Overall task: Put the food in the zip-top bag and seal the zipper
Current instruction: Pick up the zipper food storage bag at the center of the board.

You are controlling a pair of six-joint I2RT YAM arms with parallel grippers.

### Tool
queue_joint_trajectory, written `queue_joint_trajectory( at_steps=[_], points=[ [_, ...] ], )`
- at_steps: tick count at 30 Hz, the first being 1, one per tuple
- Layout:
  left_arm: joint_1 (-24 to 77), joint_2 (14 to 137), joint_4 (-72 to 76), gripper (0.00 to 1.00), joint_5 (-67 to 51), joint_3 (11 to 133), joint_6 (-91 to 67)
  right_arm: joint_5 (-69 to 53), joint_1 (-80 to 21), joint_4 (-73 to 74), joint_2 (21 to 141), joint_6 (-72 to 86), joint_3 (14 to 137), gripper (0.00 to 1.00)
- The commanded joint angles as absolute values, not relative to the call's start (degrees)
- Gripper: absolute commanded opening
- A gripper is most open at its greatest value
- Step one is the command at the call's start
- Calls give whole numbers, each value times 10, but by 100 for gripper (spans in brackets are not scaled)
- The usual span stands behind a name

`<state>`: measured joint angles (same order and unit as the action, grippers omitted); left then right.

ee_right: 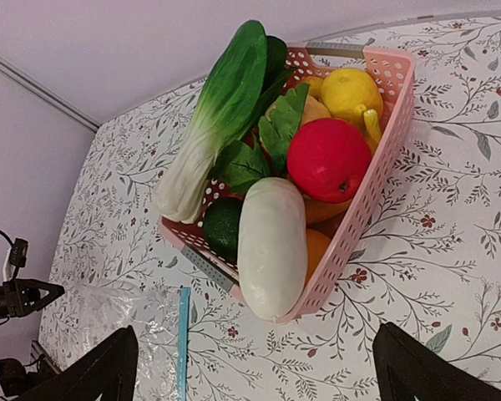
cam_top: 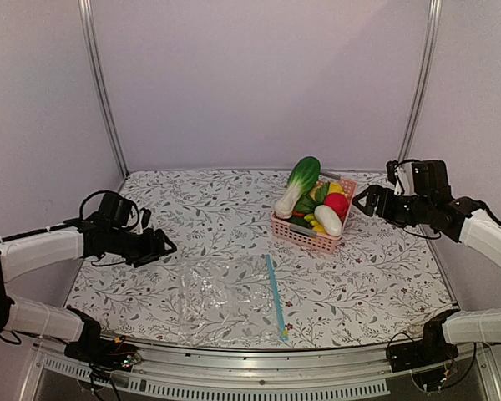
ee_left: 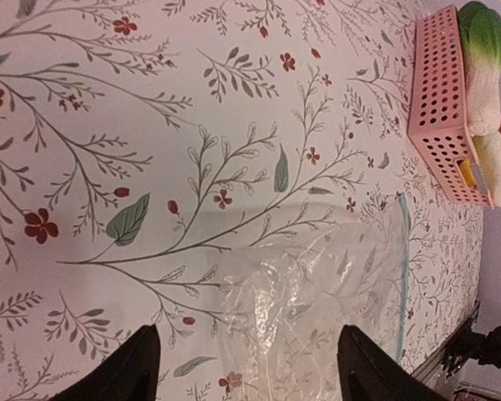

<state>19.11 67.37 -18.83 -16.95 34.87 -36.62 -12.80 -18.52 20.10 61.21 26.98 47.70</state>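
Fingers of the left gripper stand spread with nothing between them, and the right gripper is spread wide too, holding nothing.

The zip-top bag lies flat and crinkled on the bench, near its front edge and left of centre. Its light-blue zipper runs along the bag's right edge and points toward the pink basket. None of the food is in the bag.

The bok choy leans over the basket's rim, white stem down and green leaves up. The red round fruit sits in the basket on an orange fruit that is partly hidden. A long white vegetable, a yellow lemon and a dark green piece lie in the basket beside them.

The left gripper hangs above the bench to the left of the bag, apart from it. The right gripper hangs just right of the basket, facing it.
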Motion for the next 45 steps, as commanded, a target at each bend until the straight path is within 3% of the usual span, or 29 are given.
queue_joint_trajectory(
  at_steps=[1, 17, 23, 30, 45],
  points=[
    [218, 712, -160, 69, -174, 351, -379, -136, -198, 154, 623, 284, 486, 99],
    [278, 824, -124, 41, -137, 391, -390, -113, -205, 141, 607, 280, 478, 99],
    [291, 850, -125, 27, -126, 404, -397, -112, -205, 154, 603, 277, 480, 99],
    [306, 798, -101, 1, -122, 408, -366, -149, -206, 170, 604, 287, 492, 99],
    [326, 576, -103, 0, -207, 455, -186, -155, -364, 103, 663, 324, 509, 99]
  ],
)
